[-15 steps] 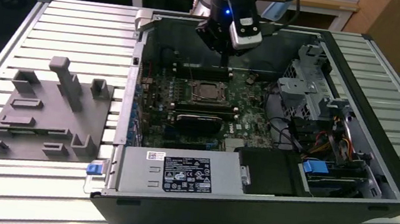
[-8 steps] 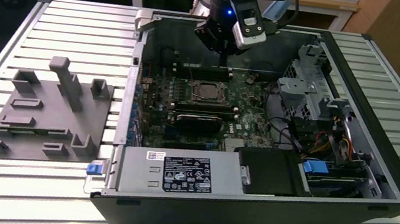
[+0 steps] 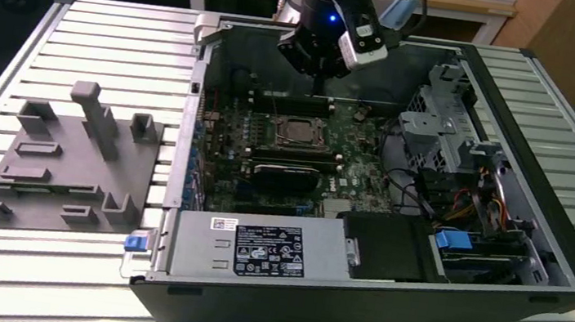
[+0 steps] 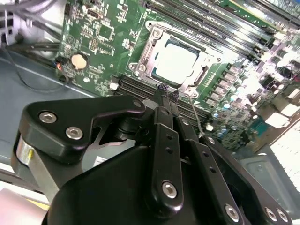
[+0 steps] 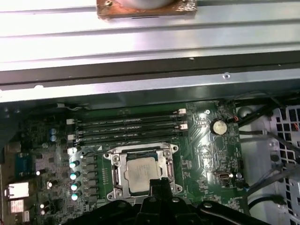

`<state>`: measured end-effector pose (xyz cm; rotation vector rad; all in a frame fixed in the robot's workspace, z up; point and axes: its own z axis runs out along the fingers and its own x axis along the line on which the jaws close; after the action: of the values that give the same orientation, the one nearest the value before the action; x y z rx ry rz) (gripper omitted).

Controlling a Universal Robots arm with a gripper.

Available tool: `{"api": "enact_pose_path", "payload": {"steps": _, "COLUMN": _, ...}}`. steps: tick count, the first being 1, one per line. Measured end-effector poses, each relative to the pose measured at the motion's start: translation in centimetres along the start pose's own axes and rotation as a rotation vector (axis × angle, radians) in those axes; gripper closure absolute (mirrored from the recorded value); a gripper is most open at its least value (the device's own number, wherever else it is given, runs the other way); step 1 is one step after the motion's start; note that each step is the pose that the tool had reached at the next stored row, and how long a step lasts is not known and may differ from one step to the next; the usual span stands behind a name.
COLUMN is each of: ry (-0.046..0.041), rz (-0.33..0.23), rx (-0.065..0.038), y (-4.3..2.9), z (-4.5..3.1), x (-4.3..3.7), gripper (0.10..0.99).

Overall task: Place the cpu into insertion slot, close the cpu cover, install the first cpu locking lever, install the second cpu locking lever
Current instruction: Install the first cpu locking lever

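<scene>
While it is hovering low over the motherboard (image 5: 206, 154), the gripper (image 4: 168, 91) is carrying nothing, its fingers (image 4: 164, 126) pressing together. Just past the tips, the cpu (image 4: 176, 62) is sitting flat in the insertion slot (image 5: 140, 151): placement done. The cpu cover (image 5: 123, 169) is lying down around the chip: closing done. One thin locking lever (image 4: 196, 115) is possibly standing unlatched, though this is hard to judge, so the levers are likely outstanding. Farther off, memory slots (image 5: 126, 126) are running alongside the case wall (image 5: 140, 89).
</scene>
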<state>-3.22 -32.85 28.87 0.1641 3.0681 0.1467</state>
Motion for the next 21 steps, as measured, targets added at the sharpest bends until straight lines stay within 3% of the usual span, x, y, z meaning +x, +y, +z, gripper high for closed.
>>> {"api": "enact_pose_path", "payload": {"steps": 4, "ry": 0.0196, "rz": -0.032, "rx": 0.000, "y": 0.00, "z": 0.00, "x": 0.00, "gripper": 0.980}}
{"api": "enact_pose_path", "payload": {"steps": 6, "ry": 0.0249, "rz": -0.041, "rx": 0.000, "y": 0.00, "z": 0.01, "x": 0.01, "gripper": 0.980}}
{"api": "enact_pose_path", "payload": {"steps": 21, "ry": 0.0273, "rz": -0.056, "rx": -0.001, "y": 0.05, "z": 0.09, "x": 0.63, "gripper": 0.980}}
